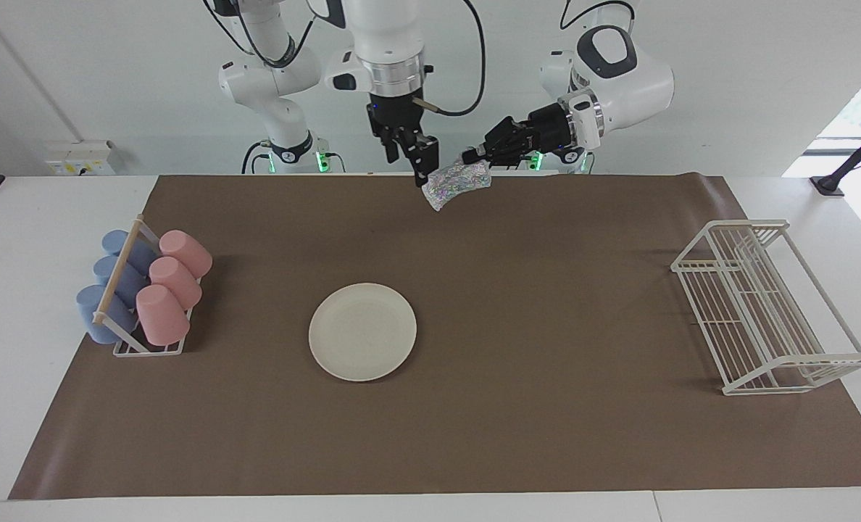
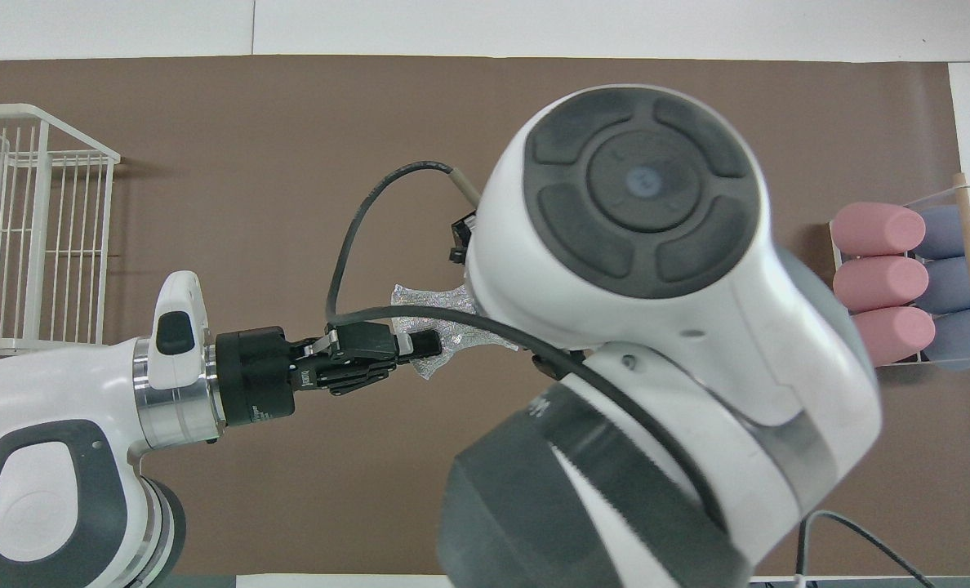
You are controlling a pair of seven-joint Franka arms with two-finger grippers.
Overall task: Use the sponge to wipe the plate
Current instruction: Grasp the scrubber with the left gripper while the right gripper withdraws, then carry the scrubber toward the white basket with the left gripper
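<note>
Held up over the middle of the table, the sponge [image 1: 457,185] is pinched in the left hand [image 1: 472,157], the right hand [image 1: 417,161] spread apart beside it; the plate [image 1: 362,331] lies mid-table, well below.

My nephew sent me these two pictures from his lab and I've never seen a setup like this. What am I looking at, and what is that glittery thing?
These are two robot arms at one table, each ending in a two-finger claw. One picture faces the robots from across the table; the other looks steeply down from above their own end, so its sides are flipped. The glittery thing is a sponge, up in the air over the middle of the brown mat. The left claw is shut on it; the right claw is at its other end, open and not gripping. On the mat lie a cream plate, a rack of pink and blue cups at the right arm's end, and an empty white wire rack at the left arm's end.
</note>
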